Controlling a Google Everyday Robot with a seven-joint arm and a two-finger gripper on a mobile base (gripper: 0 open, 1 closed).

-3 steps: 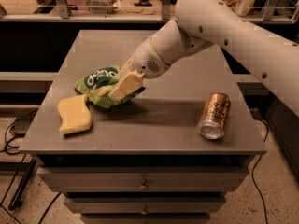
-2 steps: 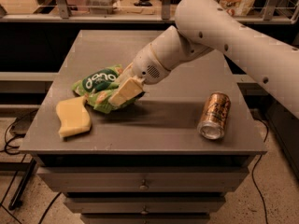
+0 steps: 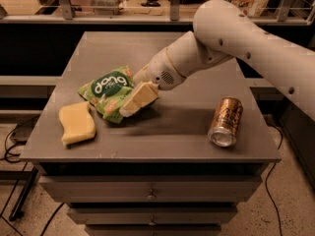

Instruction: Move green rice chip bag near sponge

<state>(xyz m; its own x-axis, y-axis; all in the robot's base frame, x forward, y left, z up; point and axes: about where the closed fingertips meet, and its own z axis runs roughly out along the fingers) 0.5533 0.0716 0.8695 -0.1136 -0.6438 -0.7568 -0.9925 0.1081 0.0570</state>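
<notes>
The green rice chip bag (image 3: pixel 108 89) lies tilted on the left half of the grey table (image 3: pixel 172 136), its lower edge on the tabletop. The pale-yellow sponge (image 3: pixel 77 123) lies flat just to the bag's lower left, a small gap between them. My gripper (image 3: pixel 130 103) reaches in from the right and is open at the bag's right edge. One pale-yellow finger (image 3: pixel 140 96) lies across the bag's front; the other is hidden behind the bag.
A copper-brown drink can (image 3: pixel 225 121) lies on its side at the table's right front. My white arm (image 3: pixel 236 38) crosses above the table's right rear. Drawers sit under the tabletop. Cables lie on the floor at left.
The gripper and the bag have shifted slightly down and right together, and the bag sits lower and more spread out. The sponge and can have not moved.
</notes>
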